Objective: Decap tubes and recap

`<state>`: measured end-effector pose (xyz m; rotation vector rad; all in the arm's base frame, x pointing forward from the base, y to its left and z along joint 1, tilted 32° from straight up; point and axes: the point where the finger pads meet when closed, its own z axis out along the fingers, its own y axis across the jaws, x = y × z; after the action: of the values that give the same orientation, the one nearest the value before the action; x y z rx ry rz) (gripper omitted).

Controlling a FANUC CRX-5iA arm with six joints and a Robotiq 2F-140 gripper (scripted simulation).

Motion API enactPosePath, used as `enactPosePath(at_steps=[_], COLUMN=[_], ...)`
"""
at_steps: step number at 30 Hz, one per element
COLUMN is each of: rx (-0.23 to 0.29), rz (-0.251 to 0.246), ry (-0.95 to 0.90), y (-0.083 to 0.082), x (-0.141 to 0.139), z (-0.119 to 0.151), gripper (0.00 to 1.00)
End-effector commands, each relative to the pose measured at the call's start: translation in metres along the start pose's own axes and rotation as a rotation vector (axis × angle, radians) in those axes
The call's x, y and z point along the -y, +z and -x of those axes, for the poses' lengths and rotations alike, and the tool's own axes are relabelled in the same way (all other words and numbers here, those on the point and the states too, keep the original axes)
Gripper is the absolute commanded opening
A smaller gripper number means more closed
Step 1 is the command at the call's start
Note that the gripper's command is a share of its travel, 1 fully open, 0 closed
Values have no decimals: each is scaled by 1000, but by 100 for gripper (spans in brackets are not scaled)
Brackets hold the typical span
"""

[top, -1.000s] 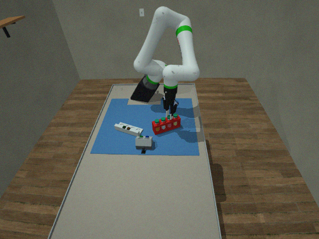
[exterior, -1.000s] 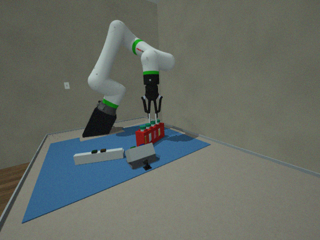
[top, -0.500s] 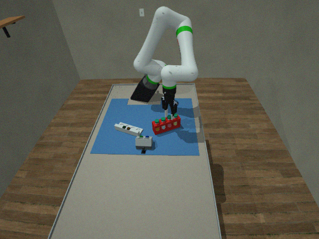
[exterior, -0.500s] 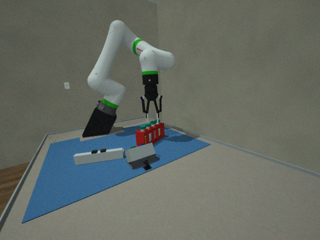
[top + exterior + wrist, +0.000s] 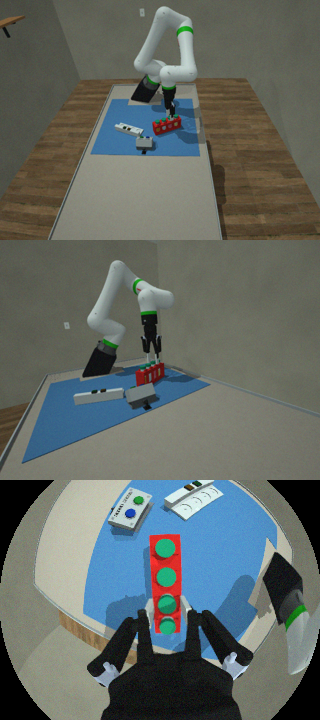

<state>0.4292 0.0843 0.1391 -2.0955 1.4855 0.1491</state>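
The red decapping station stands on the blue mat with four green-capped tubes; it also shows in the exterior view and in the wrist view. My gripper points straight down over it. In the wrist view my gripper is open, with one fingertip on each side of the cap of tube 2, the second cap from the near end. The fingers stand a little off the cap. The cap sits on its tube. The white cap tray has empty nests, and both lamps look dark.
The small grey desk carries the green key and the blue key, in front of the tray. The arm's black base stands at the mat's far edge. The table edge runs close to the rack's right.
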Motion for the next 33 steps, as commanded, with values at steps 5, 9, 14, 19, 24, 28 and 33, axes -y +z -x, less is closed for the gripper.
enactPosePath(at_steps=[5,9,14,19,24,28,33], rx=[-29,-29,-30,-30,-30,-30,-30], rz=[7,4,4,4,4,4,5], ry=[377,581,591,591,591,591,541], y=[0,0,0,0,0,0,0], x=[0,0,0,0,0,0,0], z=[0,0,0,0,0,0,0], gripper=[35,35,35,35,0,0,0])
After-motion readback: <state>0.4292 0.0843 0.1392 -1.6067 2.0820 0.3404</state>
